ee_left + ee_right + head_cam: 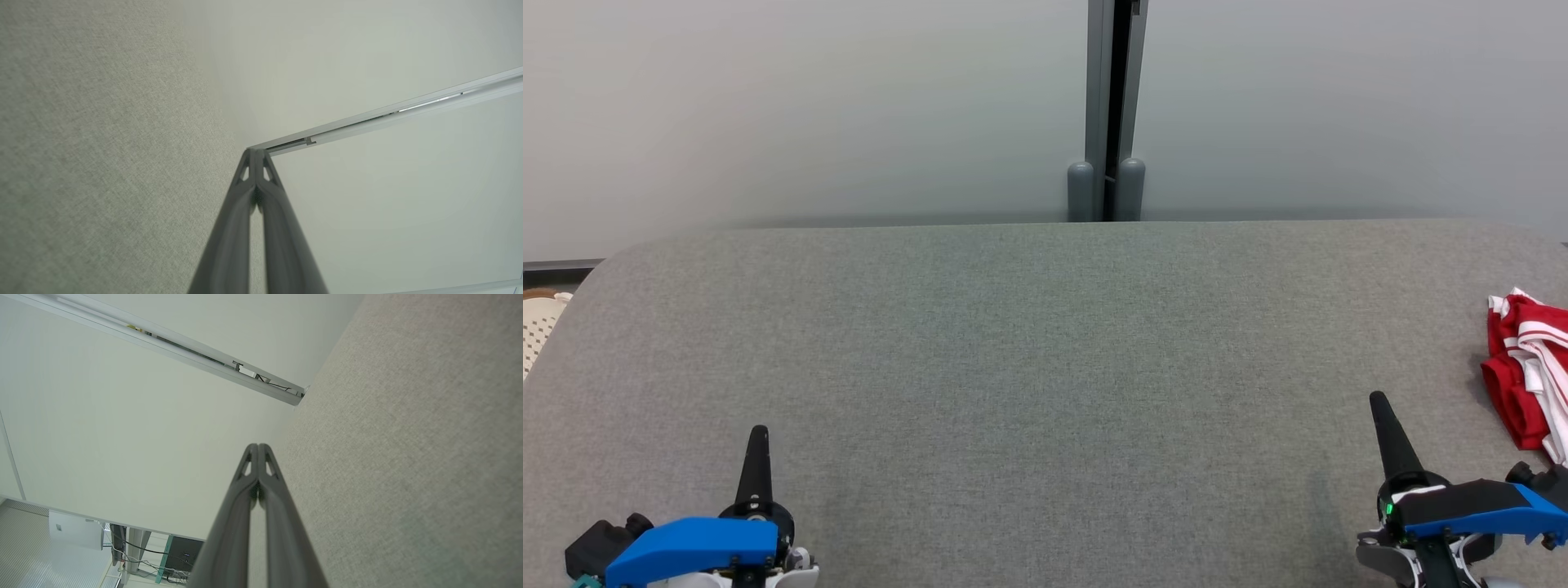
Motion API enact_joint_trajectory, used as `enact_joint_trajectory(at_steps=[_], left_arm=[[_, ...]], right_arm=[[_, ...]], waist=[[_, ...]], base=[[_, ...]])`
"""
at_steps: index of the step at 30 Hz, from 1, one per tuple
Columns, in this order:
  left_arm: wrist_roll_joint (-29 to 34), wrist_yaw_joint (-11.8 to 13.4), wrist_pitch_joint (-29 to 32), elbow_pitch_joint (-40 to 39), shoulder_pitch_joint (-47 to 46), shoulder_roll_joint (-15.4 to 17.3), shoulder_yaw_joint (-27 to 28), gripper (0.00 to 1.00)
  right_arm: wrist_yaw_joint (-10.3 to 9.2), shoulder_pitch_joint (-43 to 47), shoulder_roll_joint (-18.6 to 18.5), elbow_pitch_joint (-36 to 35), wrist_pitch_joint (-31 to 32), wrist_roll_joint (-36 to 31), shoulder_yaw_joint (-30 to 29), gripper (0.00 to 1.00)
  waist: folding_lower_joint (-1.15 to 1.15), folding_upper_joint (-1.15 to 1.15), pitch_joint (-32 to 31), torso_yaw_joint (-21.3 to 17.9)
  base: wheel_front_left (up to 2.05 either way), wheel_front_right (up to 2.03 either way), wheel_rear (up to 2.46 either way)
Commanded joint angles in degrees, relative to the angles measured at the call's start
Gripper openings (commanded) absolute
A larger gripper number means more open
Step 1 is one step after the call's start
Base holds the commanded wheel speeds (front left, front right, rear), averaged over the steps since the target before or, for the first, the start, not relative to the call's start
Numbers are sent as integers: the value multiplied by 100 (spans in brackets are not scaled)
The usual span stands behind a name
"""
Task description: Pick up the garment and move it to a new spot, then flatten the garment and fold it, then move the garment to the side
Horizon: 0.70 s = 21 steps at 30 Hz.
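The grey woven-fabric tabletop (1045, 343) ran wide in front of me. Nearest, the left gripper (758, 445) sat low at my lower left and the right gripper (1382, 412) at my lower right. Each had its two dark fingers clenched tip to tip on nothing (both wrist views showed the pairs pressed together), pointing away over the cloth. I judged they were parked apart so that the middle lay free as working room.

A little beyond the right gripper, at the table's right side, lay the red garment with white stripes (1523, 367). It looked bunched rather than flat, and the frame edge cut part of it off. That fitted either a heap waiting for pickup or a piece already set aside, and I couldn't say which.

At the far left edge a cream perforated basket (539, 327) peeked in. Behind everything stood the pale wall (809, 106), split by a dark grey upright post (1112, 106).
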Motion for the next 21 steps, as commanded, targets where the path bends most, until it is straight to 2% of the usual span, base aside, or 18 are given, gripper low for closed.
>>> enact_joint_trajectory(at_steps=[1,21], left_arm=[[-153,-36,51,-92,-163,14,22,0],[-1073,-54,305,-229,-251,15,127,0]], right_arm=[[2,15,-39,-96,48,183,-20,0],[2,55,-44,-312,305,1226,-82,0]], waist=[[0,0,2,5],[0,0,23,59]], base=[[0,0,0],[0,0,0]])
